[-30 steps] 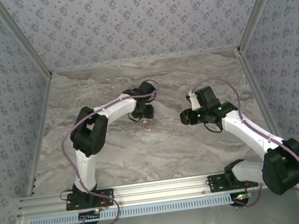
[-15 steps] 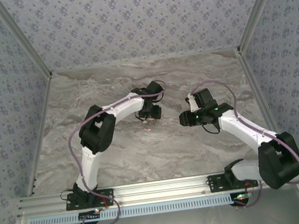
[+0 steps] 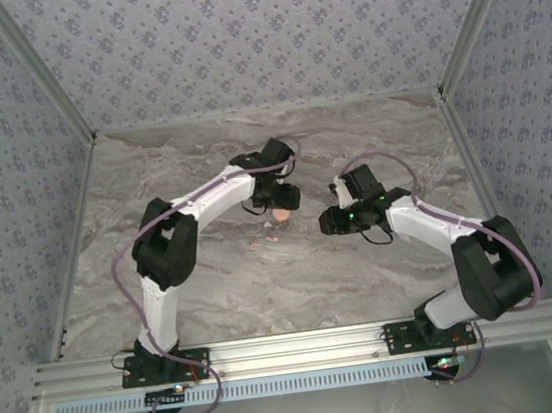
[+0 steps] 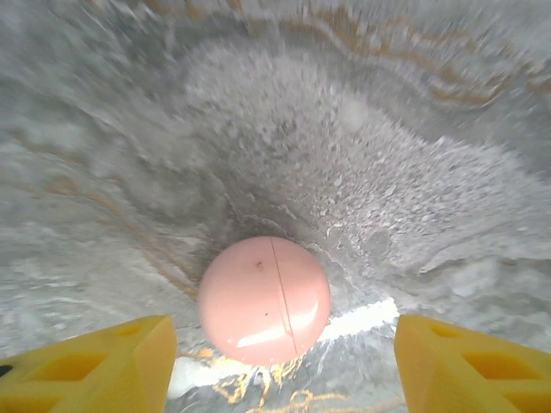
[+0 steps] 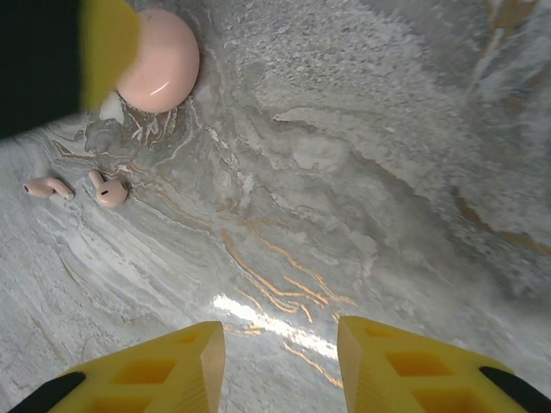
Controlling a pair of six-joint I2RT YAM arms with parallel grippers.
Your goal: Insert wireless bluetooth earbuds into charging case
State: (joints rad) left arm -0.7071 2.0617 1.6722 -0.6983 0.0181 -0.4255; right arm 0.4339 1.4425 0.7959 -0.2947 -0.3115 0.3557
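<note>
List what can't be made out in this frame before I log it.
Left wrist: left tool fingers cut off by the bottom edge; pink case shows a seam, hinge side unclear.
Right wrist: left tool's blurred finger covers the case's left side; right tool fingers cut off at the bottom edge.
Top external: case partly under the left tool; earbuds are specks, orientation unreadable.

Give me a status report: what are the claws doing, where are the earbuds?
Left gripper open, straddling the closed pink case. Right gripper open, empty. Two pink earbuds loose on the table near the case. Nothing blocking.
</note>
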